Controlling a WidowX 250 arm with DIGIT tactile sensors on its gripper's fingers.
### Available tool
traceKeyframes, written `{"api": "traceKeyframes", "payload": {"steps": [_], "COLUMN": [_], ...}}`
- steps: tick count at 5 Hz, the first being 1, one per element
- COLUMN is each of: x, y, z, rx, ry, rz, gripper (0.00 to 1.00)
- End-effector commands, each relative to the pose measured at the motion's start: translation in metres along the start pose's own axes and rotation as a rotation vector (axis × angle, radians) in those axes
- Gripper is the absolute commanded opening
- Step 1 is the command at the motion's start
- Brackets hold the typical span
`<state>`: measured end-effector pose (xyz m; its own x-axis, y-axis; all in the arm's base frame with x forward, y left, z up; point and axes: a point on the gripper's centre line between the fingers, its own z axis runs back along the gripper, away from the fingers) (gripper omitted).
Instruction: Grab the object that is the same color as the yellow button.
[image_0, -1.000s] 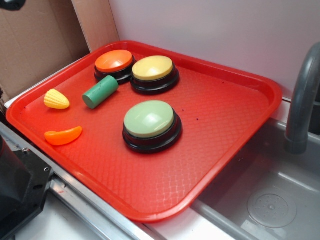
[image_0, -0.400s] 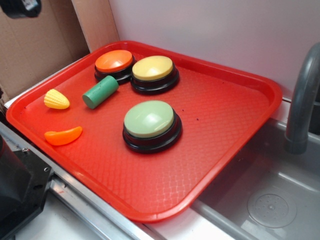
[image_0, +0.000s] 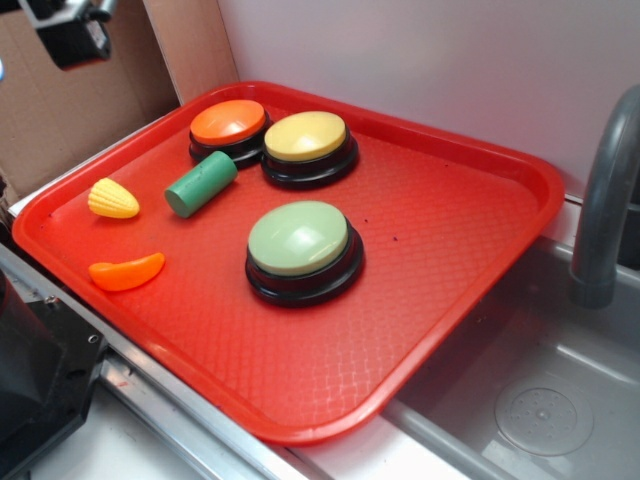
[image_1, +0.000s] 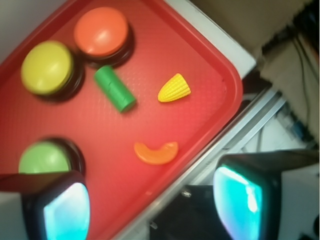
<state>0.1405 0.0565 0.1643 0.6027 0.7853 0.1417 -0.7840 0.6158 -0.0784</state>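
Note:
The small yellow ridged corn toy (image_0: 113, 199) lies at the left of the red tray (image_0: 440, 200); it also shows in the wrist view (image_1: 174, 88). The yellow button (image_0: 306, 138) stands at the back of the tray, beside the orange button, and shows in the wrist view (image_1: 48, 67) too. My gripper (image_0: 70, 32) hangs high at the top left, above and behind the corn toy, only partly in frame. In the wrist view the gripper (image_1: 155, 205) is open and empty, its jaws wide apart over the tray's front edge.
An orange-topped button (image_0: 229, 123), a pale green-topped button (image_0: 299, 240), a green cylinder (image_0: 200, 184) and an orange crescent slice (image_0: 126, 271) lie on the tray. Cardboard (image_0: 60, 110) stands at the back left. A grey sink (image_0: 540, 400) with a faucet (image_0: 605, 200) is at the right.
My gripper has come down and to the right into the top left corner of the exterior view. The tray's objects have not moved.

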Motion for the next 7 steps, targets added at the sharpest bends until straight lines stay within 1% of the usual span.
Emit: {"api": "traceKeyframes", "payload": {"steps": [1, 2, 3, 5, 7], "x": [0.043, 0.054, 0.056, 0.056, 0.053], "y": [0.021, 0.026, 0.029, 0.028, 0.024], "z": [-0.046, -0.071, -0.092, -0.13, -0.151], "rx": [0.033, 0.067, 0.105, 0.13, 0.087], "ry": [-0.113, -0.132, -0.167, -0.174, -0.158], "rz": [0.338, 0.446, 0.511, 0.515, 0.463], "gripper": [1.0, 1.0, 1.0, 1.0, 1.0]}}
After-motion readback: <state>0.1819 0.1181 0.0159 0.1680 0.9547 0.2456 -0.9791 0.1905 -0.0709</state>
